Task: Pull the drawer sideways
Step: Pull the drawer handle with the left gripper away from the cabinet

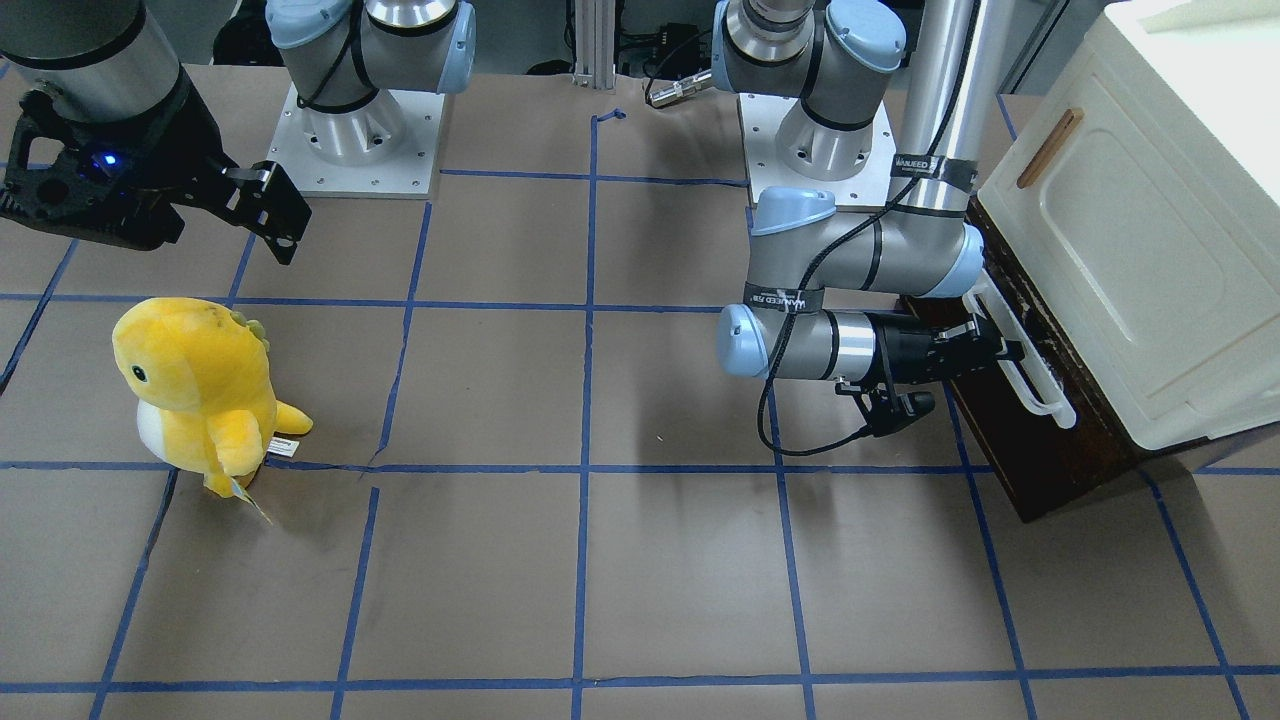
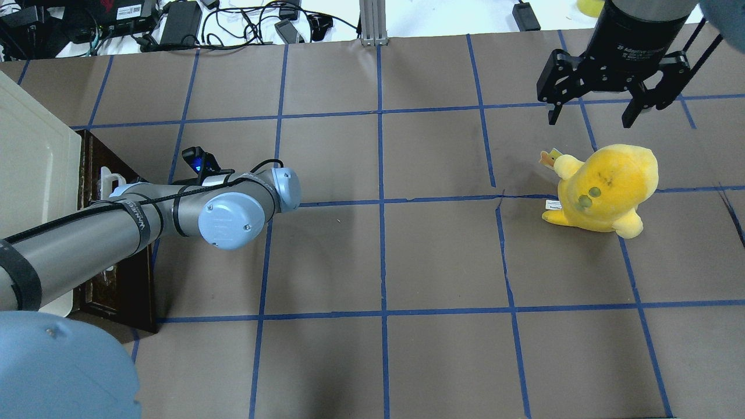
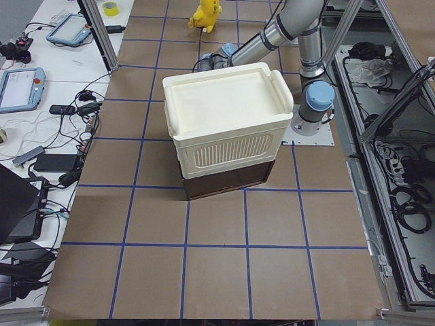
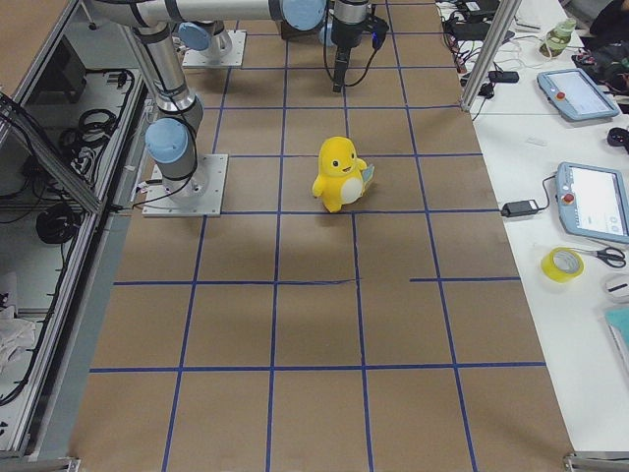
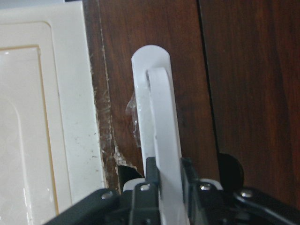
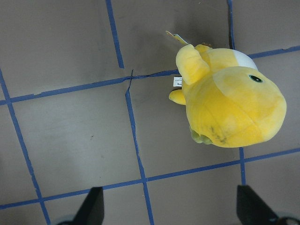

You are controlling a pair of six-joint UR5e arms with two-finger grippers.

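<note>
In the front-facing view the drawer (image 1: pixel 1045 470) sits at 3 o'clock, under the cream cabinet (image 1: pixel 1130 230). The left gripper (image 5: pixel 168 176) is clamped on its white handle (image 5: pixel 157 108), 1 finger on each side. The drawer looks barely pulled out, if at all. Seen from overhead, the right gripper (image 2: pixel 589 119) hangs with its jaws apart at 12 o'clock of the yellow plush toy (image 2: pixel 605 186).

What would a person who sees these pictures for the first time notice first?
The yellow plush dinosaur stands on the table near the open right gripper. At the other end, the left gripper is shut on the white bar handle of the dark drawer.
</note>
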